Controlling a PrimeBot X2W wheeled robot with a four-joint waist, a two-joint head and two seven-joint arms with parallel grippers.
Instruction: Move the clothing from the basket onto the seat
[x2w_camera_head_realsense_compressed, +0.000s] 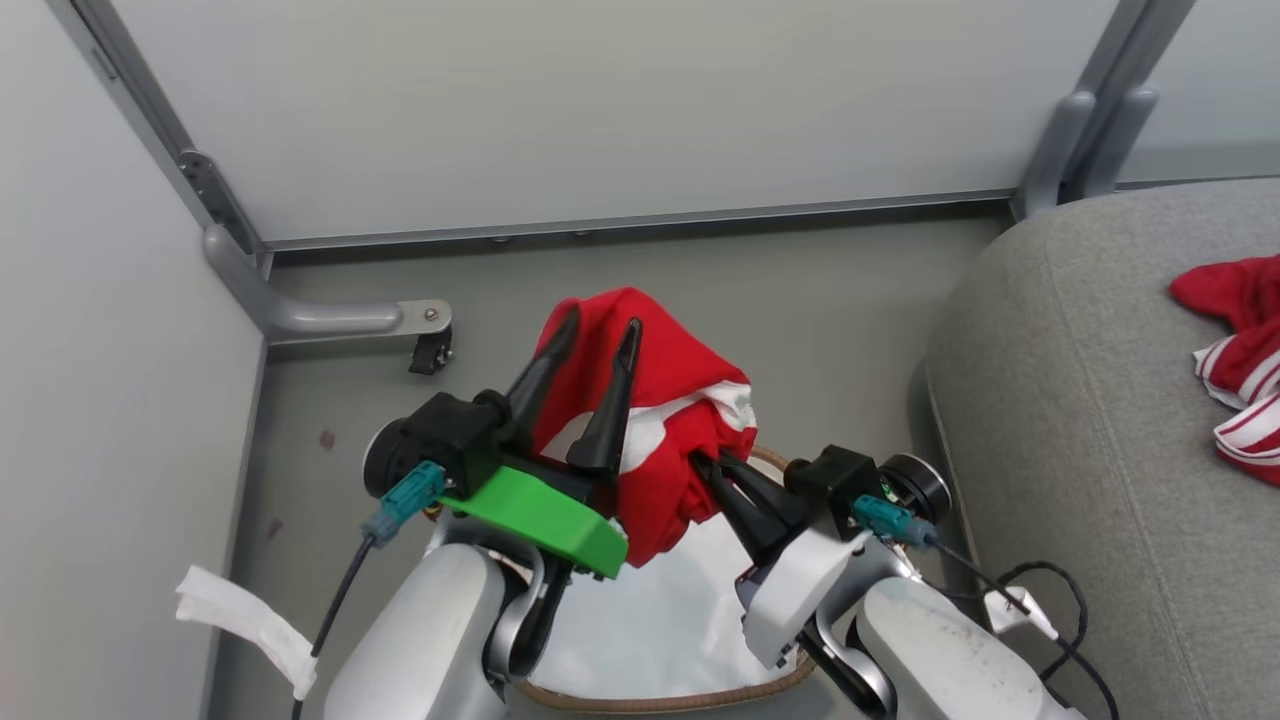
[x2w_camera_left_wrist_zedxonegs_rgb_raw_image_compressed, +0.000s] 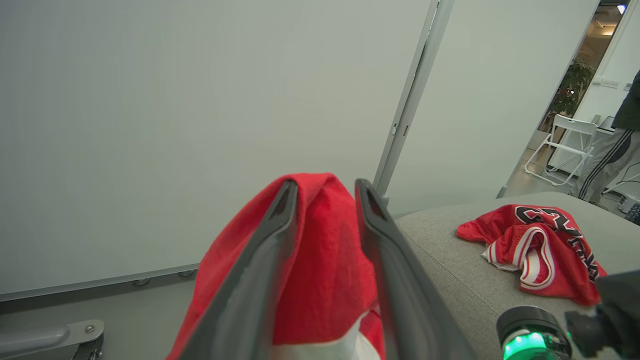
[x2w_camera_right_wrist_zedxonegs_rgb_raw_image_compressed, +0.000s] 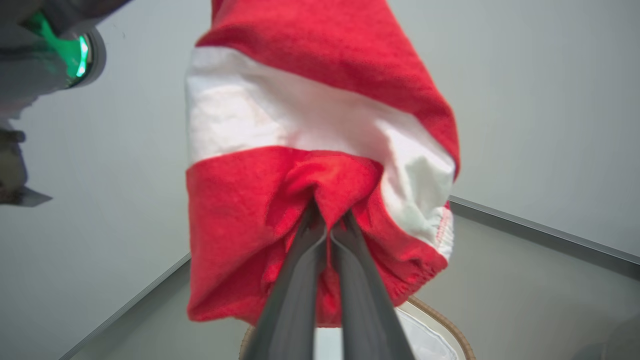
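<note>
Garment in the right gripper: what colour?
Red garment with a broad white stripe; right wrist view.

Garment (x2w_camera_head_realsense_compressed: 680, 370) above basket (x2w_camera_head_realsense_compressed: 680, 703), between left pincer (x2w_camera_head_realsense_compressed: 602, 320) and right pincer (x2w_camera_head_realsense_compressed: 705, 465); seat (x2w_camera_head_realsense_compressed: 1080, 420) right of basket; jersey (x2w_camera_head_realsense_compressed: 1240, 350) on seat.

Left jaws: parted, dark fingers (x2w_camera_head_realsense_compressed: 545, 372) raised. Right jaws: angled up-left, pinched shut on red white-striped fabric garment (x2w_camera_head_realsense_compressed: 680, 380).

Pale grey glossy forearm shells (x2w_camera_head_realsense_compressed: 430, 640) carry black wrist blocks (x2w_camera_head_realsense_compressed: 450, 435), long tapered dark fingers (x2w_camera_head_realsense_compressed: 605, 430) and teal-plugged black cables (x2w_camera_head_realsense_compressed: 337, 603). A bright green plastic plate (x2w_camera_head_realsense_compressed: 545, 515) backs the left gripper (x2w_camera_head_realsense_compressed: 602, 318).
</note>
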